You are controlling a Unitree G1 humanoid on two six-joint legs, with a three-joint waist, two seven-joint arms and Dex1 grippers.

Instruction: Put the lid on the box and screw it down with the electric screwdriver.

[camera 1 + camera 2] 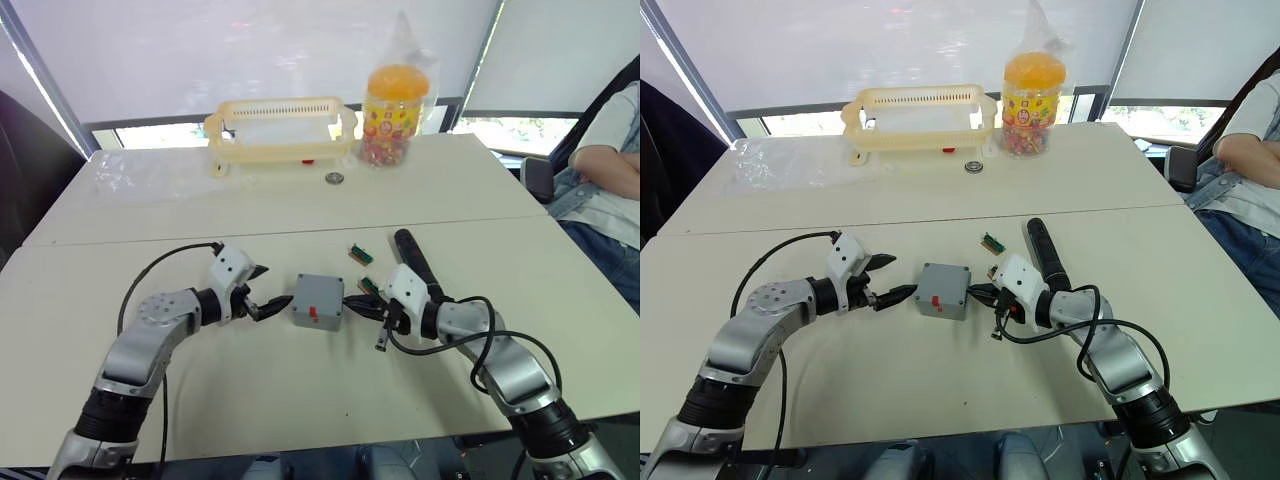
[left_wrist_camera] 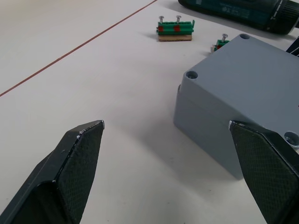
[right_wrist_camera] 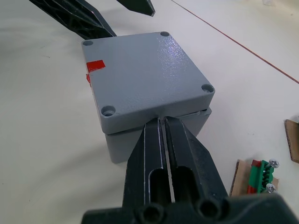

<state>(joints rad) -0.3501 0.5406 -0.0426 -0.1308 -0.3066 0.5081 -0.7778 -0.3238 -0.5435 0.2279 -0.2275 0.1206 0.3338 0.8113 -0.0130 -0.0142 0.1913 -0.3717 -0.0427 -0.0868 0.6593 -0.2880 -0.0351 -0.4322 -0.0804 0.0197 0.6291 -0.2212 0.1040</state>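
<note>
The grey box (image 1: 318,301) stands mid-table with the lid (image 3: 145,77) lying on top of it; a red mark shows on the lid's edge and the box's side. My left gripper (image 1: 272,288) is open just left of the box, one finger (image 2: 266,168) reaching its near corner. On the box's right side, my right gripper (image 3: 162,122) is shut, its tips touching the seam under the lid with nothing between them. The black electric screwdriver (image 1: 412,257) lies on the table behind my right gripper.
Two small green screw holders (image 1: 360,252) (image 1: 368,285) lie between the box and the screwdriver. A yellow basket (image 1: 282,128), a candy jar (image 1: 393,115) and a small metal ring (image 1: 334,178) stand at the back. A person (image 1: 610,170) sits at the right.
</note>
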